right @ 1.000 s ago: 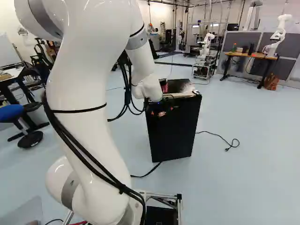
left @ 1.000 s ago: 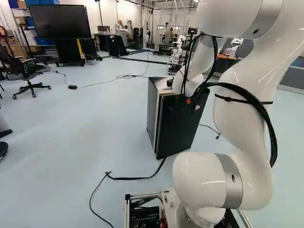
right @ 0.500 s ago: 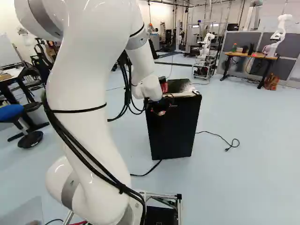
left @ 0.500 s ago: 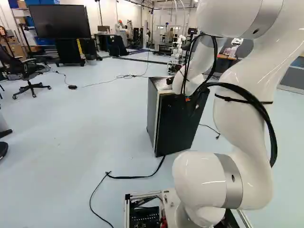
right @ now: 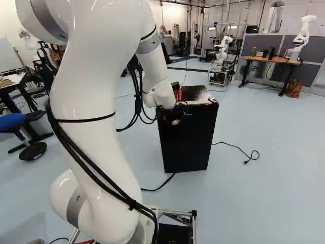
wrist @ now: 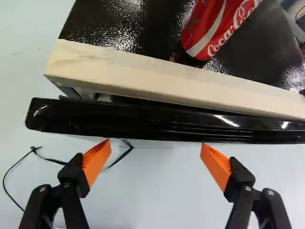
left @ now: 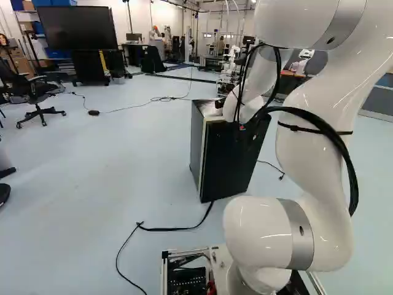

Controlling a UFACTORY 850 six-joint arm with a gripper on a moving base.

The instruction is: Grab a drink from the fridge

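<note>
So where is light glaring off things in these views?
Wrist view: speckled glare on the black fridge top, plus a bright streak along the glossy door edge; left base view: thin highlights on the white arm; right base view: a pale shine toward the right of the fridge top.

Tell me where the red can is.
The red can sits on the fridge, beyond its pale front edge, ahead of the open jaws in the wrist view, and just right of the arm's end in the right base view.
</note>
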